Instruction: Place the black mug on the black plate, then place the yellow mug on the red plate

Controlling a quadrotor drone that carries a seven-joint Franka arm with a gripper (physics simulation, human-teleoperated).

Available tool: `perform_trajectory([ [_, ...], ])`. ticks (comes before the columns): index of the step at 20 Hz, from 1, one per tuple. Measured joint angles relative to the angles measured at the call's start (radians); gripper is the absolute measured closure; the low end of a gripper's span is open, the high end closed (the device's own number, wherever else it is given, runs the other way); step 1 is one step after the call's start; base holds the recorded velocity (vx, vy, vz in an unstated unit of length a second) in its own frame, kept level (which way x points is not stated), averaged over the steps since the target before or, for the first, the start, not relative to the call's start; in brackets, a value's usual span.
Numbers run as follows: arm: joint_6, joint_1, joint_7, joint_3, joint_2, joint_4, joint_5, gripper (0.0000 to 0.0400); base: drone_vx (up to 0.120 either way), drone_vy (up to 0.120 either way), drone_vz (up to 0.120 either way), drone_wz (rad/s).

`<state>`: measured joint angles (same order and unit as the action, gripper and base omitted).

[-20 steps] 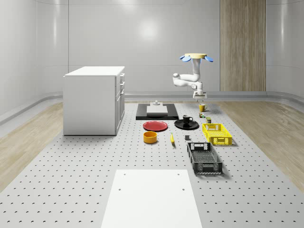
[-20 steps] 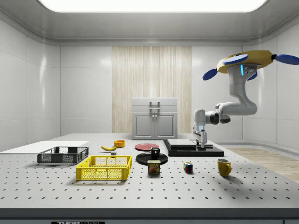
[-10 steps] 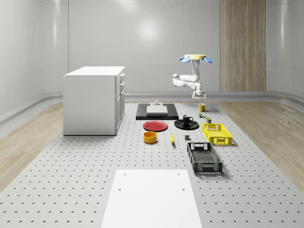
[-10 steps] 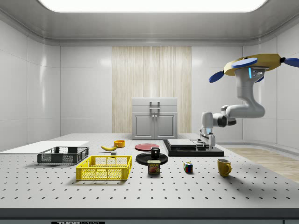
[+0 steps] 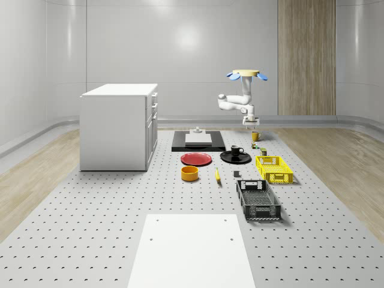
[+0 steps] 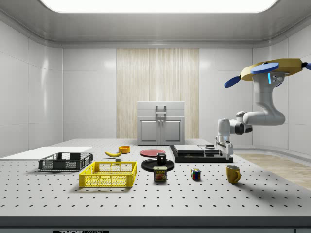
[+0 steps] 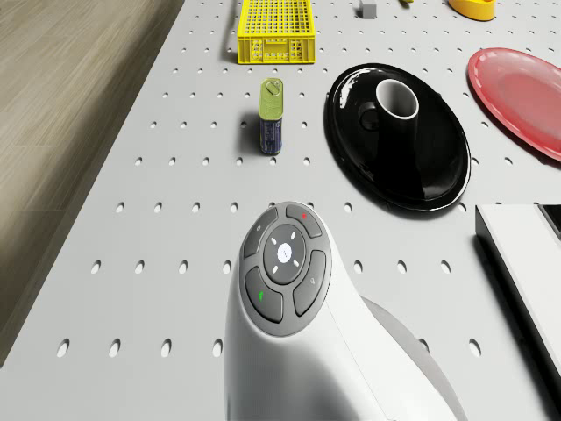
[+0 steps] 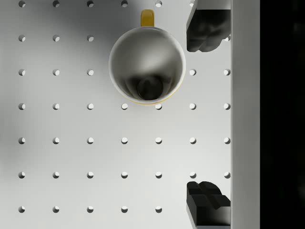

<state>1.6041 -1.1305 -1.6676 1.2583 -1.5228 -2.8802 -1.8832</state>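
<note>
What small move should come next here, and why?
Probably a short sideways shift to centre the open gripper over the yellow mug, then descend. The black mug already stands on the black plate; the yellow mug sits upright on the table, off to one side of the fingers.

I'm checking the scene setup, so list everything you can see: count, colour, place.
black mug: 1, black, standing on the black plate
yellow mug: 1, yellow, upright on the table, below the gripper
red plate: 1, red, beside the black plate
bowl: 1, orange-yellow, in front of the red plate
banana: 1, yellow, beside the bowl
yellow basket: 1, yellow
black basket: 1, black
can: 1, near the yellow basket
cube: 1, multicoloured
cabinet: 1, white
drone: 1, hovering above the yellow mug's end of the table
gripper: 1, open, above and beside the yellow mug
</note>
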Motion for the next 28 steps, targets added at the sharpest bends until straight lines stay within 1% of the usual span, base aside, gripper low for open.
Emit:
perform_trajectory([
  [3,0.000,0.000,0.000,0.000,0.000,0.000,0.000,0.0000,-0.093,0.013,-0.027,0.000],
  [8,0.000,0.000,0.000,0.000,0.000,0.000,0.000,0.0000,0.000,0.000,-0.088,0.000],
  [19,0.027,0.007,0.004,-0.074,-0.008,0.004,-0.070,0.0000,0.000,0.000,0.000,0.000],
  [28,0.032,-0.017,-0.018,-0.122,0.002,0.011,-0.119,0.0000,0.000,0.000,0.000,0.000],
])
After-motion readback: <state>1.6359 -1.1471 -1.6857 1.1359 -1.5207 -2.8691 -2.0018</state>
